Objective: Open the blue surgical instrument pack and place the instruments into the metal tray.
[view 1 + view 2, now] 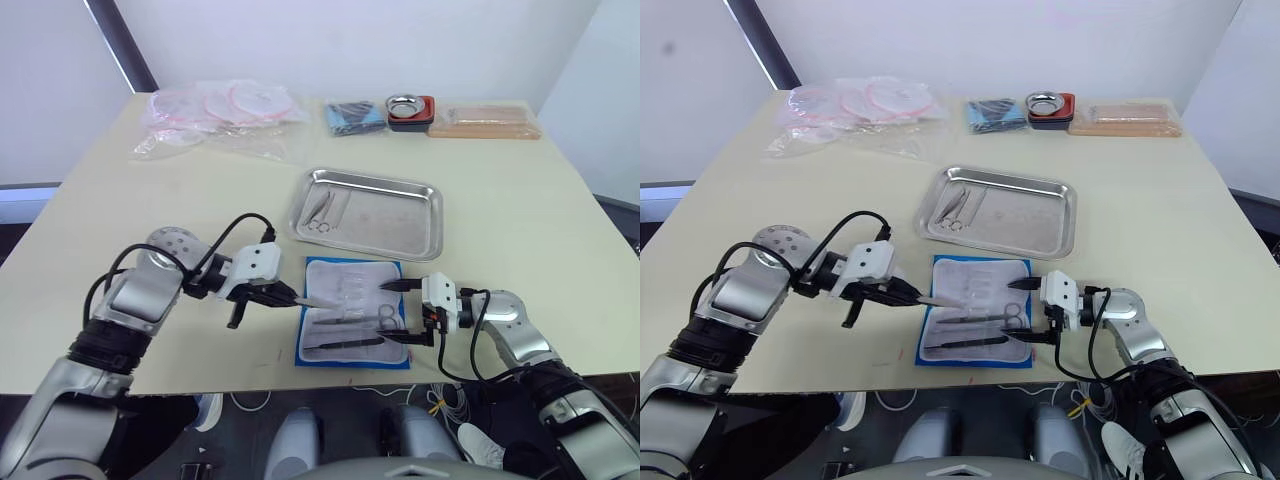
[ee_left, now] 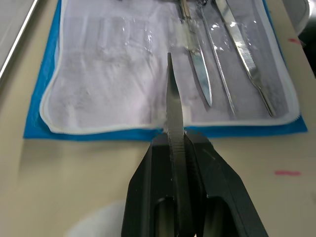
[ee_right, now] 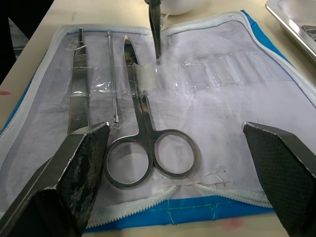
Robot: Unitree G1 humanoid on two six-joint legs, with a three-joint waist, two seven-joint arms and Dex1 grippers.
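Observation:
The blue surgical instrument pack (image 1: 352, 312) lies open and flat on the table, just in front of the metal tray (image 1: 420, 225). Scissors (image 3: 143, 123), a flat scalpel handle and a thin probe (image 3: 113, 84) rest in its pale pocketed lining. My left gripper (image 1: 290, 297) is at the pack's left edge, shut on a slim pointed metal instrument (image 2: 170, 98) whose tip reaches over the lining. At the pack's right edge my right gripper (image 3: 175, 131) stands open, its fingers either side of the scissors' rings and holding nothing. Two or three instruments (image 1: 325, 208) lie in the tray's left part.
Along the far edge of the table are clear plastic bags (image 1: 215, 115), a dark blue-black cloth bundle (image 1: 352, 115), a small round steel bowl on a red-black base (image 1: 408, 108) and a flat tan box (image 1: 485, 120). The table's near edge runs just below the pack.

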